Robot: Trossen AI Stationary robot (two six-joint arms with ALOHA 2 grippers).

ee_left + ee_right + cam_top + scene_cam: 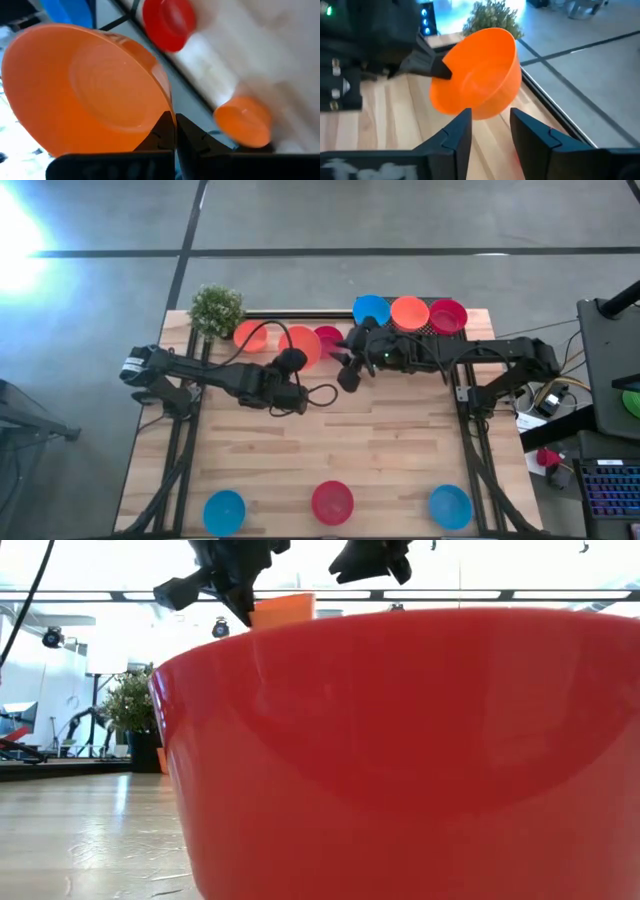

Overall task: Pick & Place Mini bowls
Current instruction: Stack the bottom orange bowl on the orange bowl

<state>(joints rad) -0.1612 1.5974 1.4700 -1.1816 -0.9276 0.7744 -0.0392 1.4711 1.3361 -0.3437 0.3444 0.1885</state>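
Landmark: the potted plant (216,309) at the table's far left corner.

Left gripper (297,368) is clamped on the rim of an orange bowl (302,345), held tilted above the table (380,440), two bowl positions to the right of the plant. In the right wrist view its fingers (434,66) pinch that bowl's edge. A second orange bowl (250,334) sits just beside the plant; a red bowl (328,338) lies just past the held one.

Right gripper (349,370) hovers just beyond the held bowl, fingers narrowly parted, holding nothing.

Farther right along the same edge stand a blue bowl (371,310), an orange one (409,312) and a red one (447,316), touching in a row.

Along the edge opposite the plant, well apart: blue (224,512), red (332,502), blue (450,506)
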